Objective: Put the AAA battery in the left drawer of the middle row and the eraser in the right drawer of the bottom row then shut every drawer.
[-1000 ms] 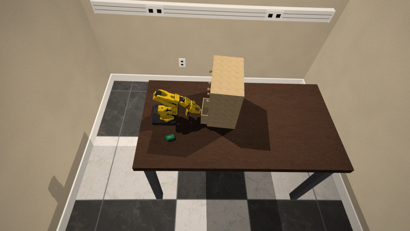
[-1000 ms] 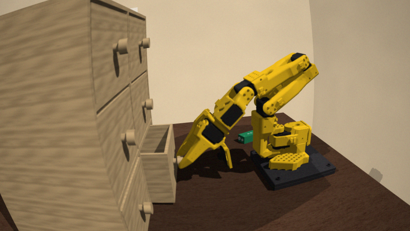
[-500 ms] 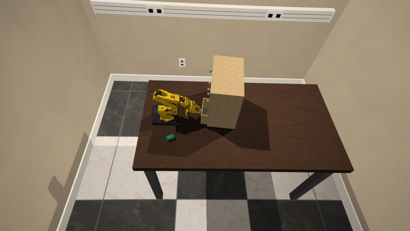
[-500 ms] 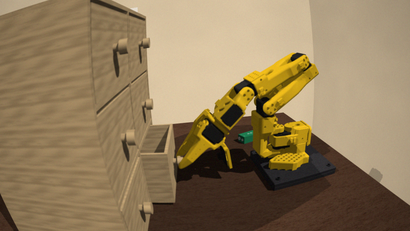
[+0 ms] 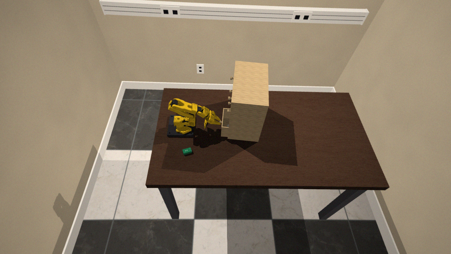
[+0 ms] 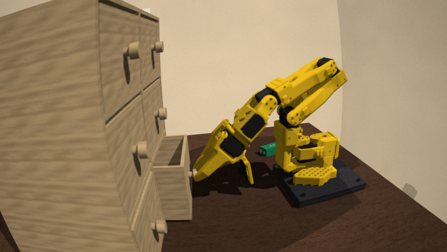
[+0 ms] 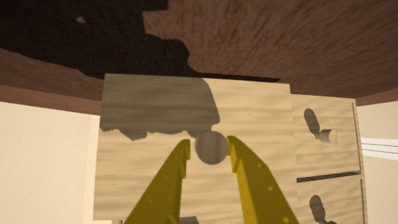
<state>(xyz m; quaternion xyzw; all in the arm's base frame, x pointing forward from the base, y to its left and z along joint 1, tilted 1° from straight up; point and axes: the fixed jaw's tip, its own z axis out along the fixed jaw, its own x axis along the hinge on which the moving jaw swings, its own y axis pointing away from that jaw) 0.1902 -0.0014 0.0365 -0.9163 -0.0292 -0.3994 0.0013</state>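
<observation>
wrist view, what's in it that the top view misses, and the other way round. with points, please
only the wrist view: the round face (image 7: 211, 148) of the open drawer's knob, seen head-on between the fingertips
only the top view: the green block (image 5: 187, 151) (image 6: 269, 150), the arm's black base (image 5: 171, 134) (image 6: 350, 185) and the chest's top face (image 5: 250, 83)
both: the open drawer (image 5: 224, 131) (image 6: 171, 190) (image 7: 147, 170), the gripper (image 5: 220, 122) (image 6: 195, 175) (image 7: 209, 148) at its front, and part of the table (image 5: 315, 135) (image 6: 234, 216) (image 7: 262, 39)

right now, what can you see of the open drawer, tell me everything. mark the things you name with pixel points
The open drawer (image 5: 224, 131) (image 6: 173, 189) (image 7: 255, 108), bottom right, looks like pale grained wood: an open-topped box, level and partly out. The tool (image 5: 220, 123) (image 6: 195, 179) (image 7: 209, 148) straddles its round knob (image 6: 195, 172) (image 7: 211, 148), one side gapped, the other possibly touching. Its inside is only partly visible.
</observation>
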